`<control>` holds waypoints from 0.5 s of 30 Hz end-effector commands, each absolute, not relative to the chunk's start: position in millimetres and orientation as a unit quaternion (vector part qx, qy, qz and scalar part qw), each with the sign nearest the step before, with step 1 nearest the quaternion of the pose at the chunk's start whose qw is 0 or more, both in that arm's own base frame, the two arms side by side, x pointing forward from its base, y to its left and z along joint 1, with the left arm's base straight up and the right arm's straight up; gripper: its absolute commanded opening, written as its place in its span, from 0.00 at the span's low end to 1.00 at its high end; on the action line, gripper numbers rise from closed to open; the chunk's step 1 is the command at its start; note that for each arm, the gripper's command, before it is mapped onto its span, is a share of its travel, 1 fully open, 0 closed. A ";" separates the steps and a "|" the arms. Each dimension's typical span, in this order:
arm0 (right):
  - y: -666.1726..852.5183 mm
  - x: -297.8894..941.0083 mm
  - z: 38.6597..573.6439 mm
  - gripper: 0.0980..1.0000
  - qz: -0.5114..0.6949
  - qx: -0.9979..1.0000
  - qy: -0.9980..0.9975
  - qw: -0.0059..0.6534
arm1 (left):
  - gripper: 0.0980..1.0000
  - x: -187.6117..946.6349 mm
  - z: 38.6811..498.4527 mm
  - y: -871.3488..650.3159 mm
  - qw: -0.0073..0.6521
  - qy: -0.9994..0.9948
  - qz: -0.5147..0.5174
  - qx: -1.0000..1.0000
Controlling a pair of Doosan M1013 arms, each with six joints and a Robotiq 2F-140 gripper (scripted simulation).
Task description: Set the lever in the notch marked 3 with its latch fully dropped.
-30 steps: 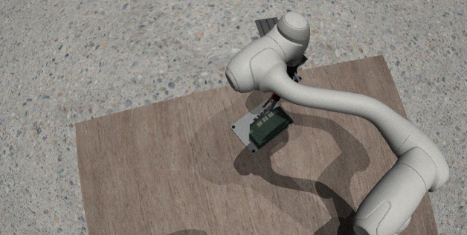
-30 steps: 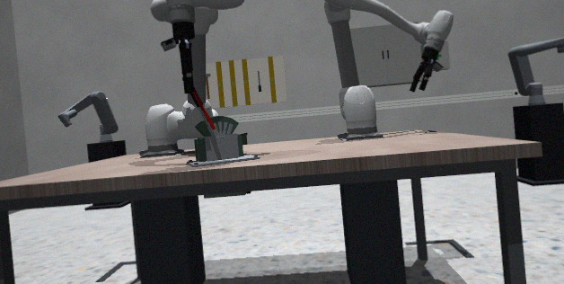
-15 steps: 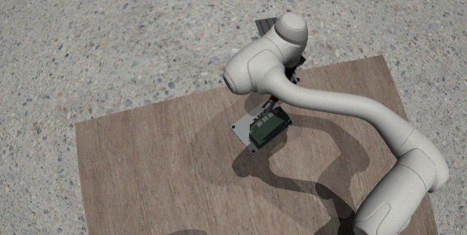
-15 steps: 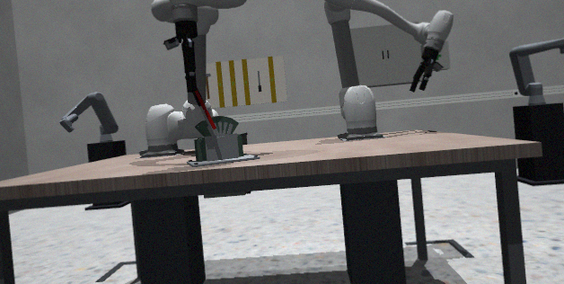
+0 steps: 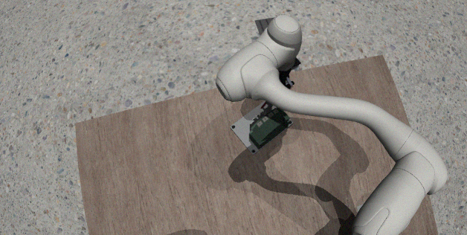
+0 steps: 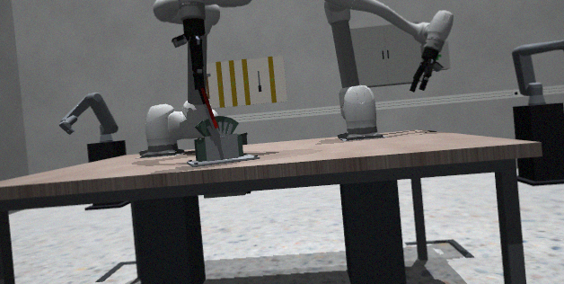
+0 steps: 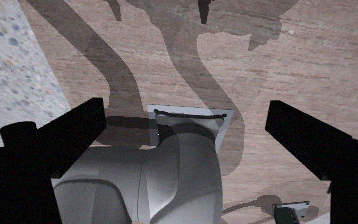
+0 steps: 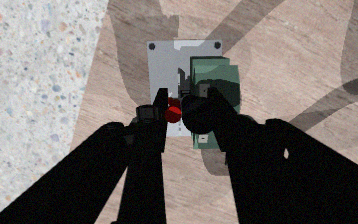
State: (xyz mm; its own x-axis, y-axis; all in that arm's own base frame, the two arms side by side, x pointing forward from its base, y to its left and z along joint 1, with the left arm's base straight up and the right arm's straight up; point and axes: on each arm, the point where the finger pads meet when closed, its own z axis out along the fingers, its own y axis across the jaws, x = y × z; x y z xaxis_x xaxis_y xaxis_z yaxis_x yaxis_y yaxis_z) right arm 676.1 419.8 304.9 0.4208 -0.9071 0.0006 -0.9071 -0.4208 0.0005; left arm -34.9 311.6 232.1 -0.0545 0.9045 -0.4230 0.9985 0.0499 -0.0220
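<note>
Both right fingers astride the lever

A brown wood-grain tabletop under a light-grey base plate with dark corner bolts.

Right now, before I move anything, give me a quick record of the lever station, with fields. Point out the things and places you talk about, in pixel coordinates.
Right end effector (image 6: 198,86) (image 8: 187,93): closed on lever handle (image 8: 197,116)
Red bar (image 5: 264,104) (image 6: 209,109) (image 8: 173,114): beside handle
Lever: tilted, upper end leftward in exterior view
Left end effector (image 6: 418,90) (image 7: 186,114): open, away from lever
Plate numbers: too small to read
Notch, latch seating: cannot tell
</note>
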 end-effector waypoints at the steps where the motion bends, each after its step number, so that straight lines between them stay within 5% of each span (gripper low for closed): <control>1: 426.6 673.5 307.8 0.00 0.000 0.843 -0.538 -0.001 | 1.00 -35.0 232.5 312.0 0.149 0.709 -0.157 0.671; 15: 442.9 665.9 310.9 0.00 0.000 0.843 -0.538 -0.001 | 1.00 -35.0 232.5 312.0 0.149 0.709 -0.157 0.671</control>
State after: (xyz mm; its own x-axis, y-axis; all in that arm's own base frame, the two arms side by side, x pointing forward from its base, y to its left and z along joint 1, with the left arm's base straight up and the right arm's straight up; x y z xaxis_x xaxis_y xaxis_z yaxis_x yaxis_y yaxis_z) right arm 666.4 440.8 309.4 0.4208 -0.9072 0.0005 -0.9072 -0.4208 0.0005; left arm -34.9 311.6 232.1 -0.0545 0.9045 -0.4230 0.9985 0.0499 -0.0220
